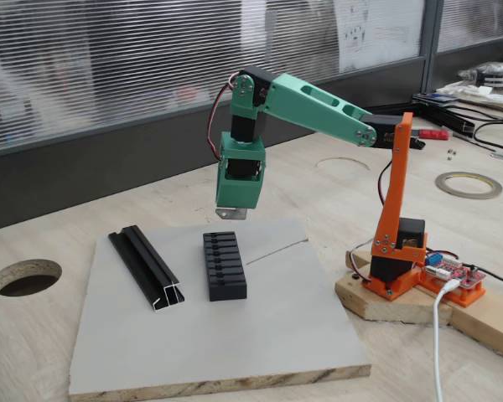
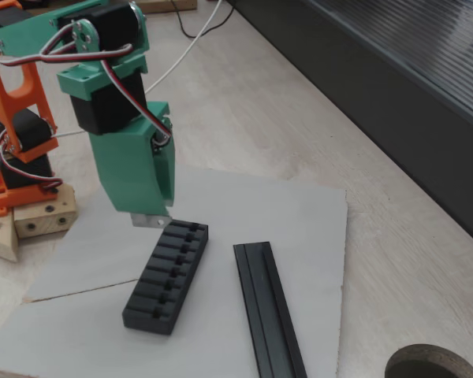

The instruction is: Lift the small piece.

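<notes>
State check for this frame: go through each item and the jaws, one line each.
small piece: silvery, at the gripper's tip, off the board.
gripper: above the ribbed block's end; jaws shut.
ribbed block: flat on the board.
rail: flat on the board, apart from the block.
grey board: flat on the table.

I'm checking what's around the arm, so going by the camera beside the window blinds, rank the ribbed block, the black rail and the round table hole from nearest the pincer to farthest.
1. Ribbed block, just below the pincer.
2. Black rail, further right.
3. Table hole, far right, off the grey board.
</notes>
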Action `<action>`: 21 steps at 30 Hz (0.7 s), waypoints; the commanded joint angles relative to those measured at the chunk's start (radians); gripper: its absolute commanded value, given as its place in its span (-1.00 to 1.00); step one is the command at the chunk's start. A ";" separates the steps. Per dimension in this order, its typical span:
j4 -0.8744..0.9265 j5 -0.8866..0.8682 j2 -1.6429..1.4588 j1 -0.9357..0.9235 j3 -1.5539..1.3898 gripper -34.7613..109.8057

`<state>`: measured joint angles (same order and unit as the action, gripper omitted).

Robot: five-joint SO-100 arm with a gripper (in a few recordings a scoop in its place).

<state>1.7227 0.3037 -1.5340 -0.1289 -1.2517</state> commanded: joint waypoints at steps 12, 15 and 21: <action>0.015 0.000 -0.034 -0.006 0.014 -0.41; 0.015 0.000 -0.037 -0.006 0.014 -0.41; 0.014 0.000 -0.040 -0.011 0.014 -0.41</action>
<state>1.7227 0.3037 -1.5340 -0.1289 -1.2517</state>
